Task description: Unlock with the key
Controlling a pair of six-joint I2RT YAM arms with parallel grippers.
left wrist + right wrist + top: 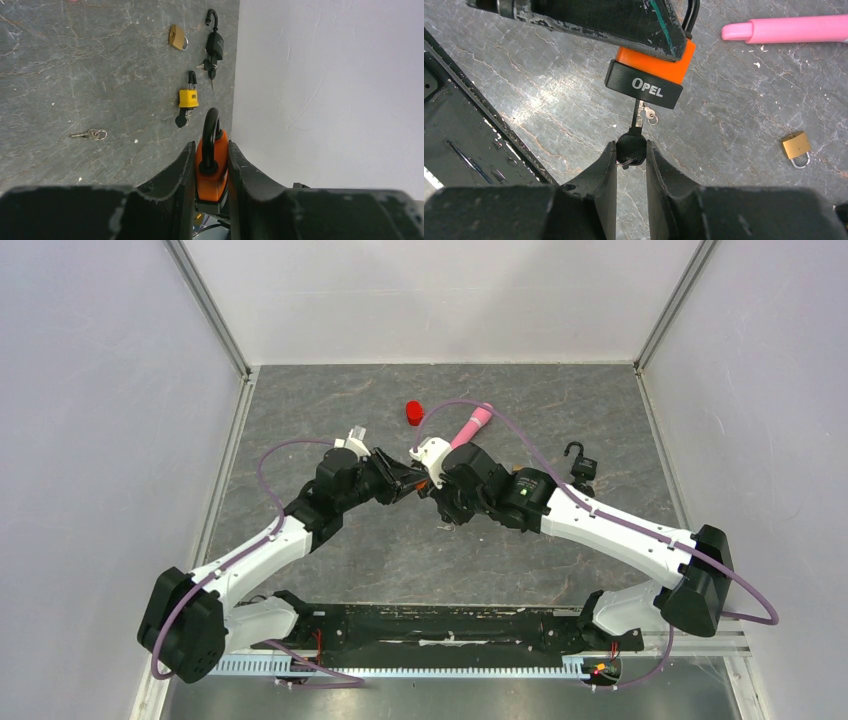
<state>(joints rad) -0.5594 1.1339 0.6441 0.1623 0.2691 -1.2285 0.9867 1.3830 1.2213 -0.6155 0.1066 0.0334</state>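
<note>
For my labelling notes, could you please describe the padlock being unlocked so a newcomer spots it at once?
Look above the table's middle. There the left fingers clamp a padlock with a key in its base. It is the only orange one, its black base marked OPEL; the yellow, black and brass padlocks lie loose.

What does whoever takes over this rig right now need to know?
Left gripper: jaws shut on the orange padlock, held above the table with its keyway end toward the right arm.
Right gripper: jaws shut on the black head of the key.
Done: both are picked up. The key blade meets the padlock's black base at the keyway and looks inserted.
Left: turn the key and check that the shackle pops. It looks closed now.
The yellow padlock, black padlock and brass padlock lie on the table, unused.
</note>
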